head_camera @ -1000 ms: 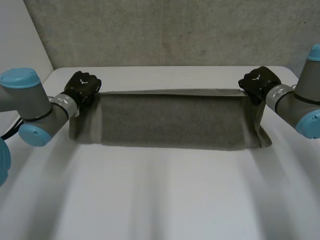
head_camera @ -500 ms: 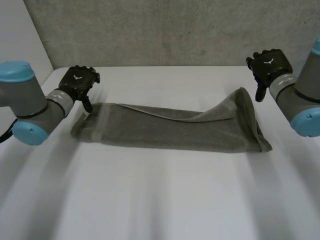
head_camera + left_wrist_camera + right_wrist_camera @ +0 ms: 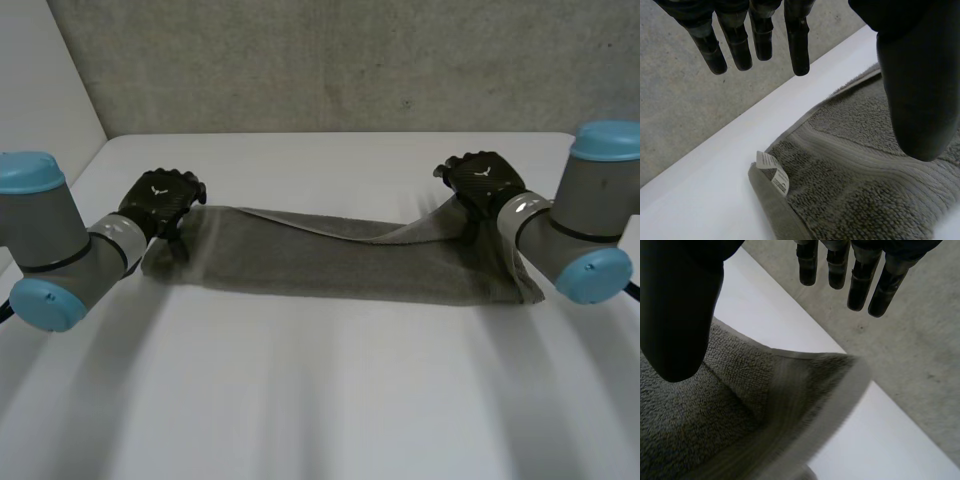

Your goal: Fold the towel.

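Note:
A grey towel (image 3: 330, 262) lies folded lengthwise across the white table (image 3: 320, 400), its upper layer rucked into a raised ridge at its right end. My left hand (image 3: 160, 198) hovers over the towel's left end, fingers (image 3: 799, 45) straight and apart from the thumb, holding nothing. Below that hand the towel's corner (image 3: 790, 200) shows a small white label (image 3: 774, 172). My right hand (image 3: 482, 182) is over the towel's raised right end (image 3: 805, 390), fingers (image 3: 860, 285) straight, nothing between them and the thumb.
A grey textured wall (image 3: 330, 60) rises behind the table's far edge. The near half of the table is bare white surface. Both arms come in low from the sides, beside the towel's ends.
Both hands let go of the towel's far edge, which dropped onto the table. The hands rose, then came down again over the towel's ends, the right one moving inward.

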`<action>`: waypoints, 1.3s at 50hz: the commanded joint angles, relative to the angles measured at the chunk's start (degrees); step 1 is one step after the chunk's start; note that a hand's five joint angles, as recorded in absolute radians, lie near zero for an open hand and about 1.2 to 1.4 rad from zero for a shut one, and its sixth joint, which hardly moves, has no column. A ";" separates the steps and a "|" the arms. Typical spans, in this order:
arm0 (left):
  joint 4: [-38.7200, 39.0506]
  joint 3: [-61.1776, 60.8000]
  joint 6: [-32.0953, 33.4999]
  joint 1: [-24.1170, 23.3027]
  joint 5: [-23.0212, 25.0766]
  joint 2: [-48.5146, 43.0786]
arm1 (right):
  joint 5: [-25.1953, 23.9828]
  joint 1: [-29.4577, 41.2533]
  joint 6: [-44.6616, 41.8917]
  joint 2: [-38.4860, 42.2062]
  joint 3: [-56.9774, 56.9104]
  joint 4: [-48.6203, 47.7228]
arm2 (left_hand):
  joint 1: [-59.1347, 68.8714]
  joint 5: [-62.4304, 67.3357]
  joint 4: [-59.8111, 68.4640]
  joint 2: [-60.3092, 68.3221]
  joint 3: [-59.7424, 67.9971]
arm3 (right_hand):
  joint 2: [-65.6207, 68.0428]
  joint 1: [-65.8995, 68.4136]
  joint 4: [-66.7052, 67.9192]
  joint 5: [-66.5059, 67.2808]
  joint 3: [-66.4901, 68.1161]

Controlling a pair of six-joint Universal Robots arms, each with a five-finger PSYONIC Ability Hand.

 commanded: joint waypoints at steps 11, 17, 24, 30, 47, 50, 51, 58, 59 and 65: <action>1.29 -1.01 0.08 0.09 0.23 -0.32 | 13.86 0.47 1.29 14.87 -21.66 4.56 | -1.92 -0.71 -2.18 -1.68 -1.85 | 32.57 33.21 31.89 32.88 32.23; 1.29 -1.01 0.08 0.00 0.24 -0.50 | 15.62 0.47 -2.32 15.57 -22.36 4.65 | -2.09 -0.87 -2.35 -1.85 -2.02 | 62.92 63.56 62.24 63.23 62.58; 1.29 -1.01 0.16 0.00 0.24 -0.50 | 18.61 -0.06 -6.71 15.66 -22.45 4.29 | -2.09 -0.87 -2.35 -1.85 -2.02 | 39.70 40.35 39.02 40.01 39.37; 1.29 -1.19 0.16 0.00 0.15 -0.41 | 18.35 0.38 -6.10 14.70 -21.31 4.64 | -2.09 -0.87 -2.35 -1.85 -2.02 | -3.44 -2.79 -4.12 -3.13 -3.77; 1.29 -2.60 0.16 0.35 0.24 0.38 | 9.03 -0.32 -1.09 -12.11 9.28 4.21 | -2.09 -0.87 -2.35 -1.85 -2.02 | -3.44 -2.79 -4.12 -3.13 -3.77; 1.29 -2.68 0.08 0.27 0.24 0.47 | 5.78 -0.76 -1.71 -15.63 16.92 4.47 | -2.09 -0.87 -2.35 -1.85 -2.02 | -3.44 -2.79 -4.12 -3.13 -3.77; 1.37 -2.68 0.08 0.27 0.24 0.55 | 5.00 -1.29 -1.71 -16.59 20.14 4.56 | -2.09 -0.87 -2.35 -1.85 -2.02 | -3.44 -2.79 -4.12 -3.13 -3.77; 1.38 -3.12 0.08 0.18 0.24 1.52 | 4.11 -4.89 -4.69 -17.83 28.70 3.68 | -2.09 -0.87 -2.35 -1.85 -2.02 | 1.02 1.66 0.33 1.33 0.68; 1.38 -3.30 0.08 0.18 0.24 1.70 | 4.11 -6.03 -6.09 -17.57 29.83 2.98 | -2.09 -0.87 -2.35 -1.85 -2.02 | 1.02 1.66 0.33 1.33 0.68; 1.38 -3.56 0.08 0.09 0.24 2.05 | 4.20 -8.93 -10.40 -15.46 32.30 -2.46 | -2.09 -0.87 -2.35 -1.85 -2.02 | 4.03 4.68 3.35 4.34 3.70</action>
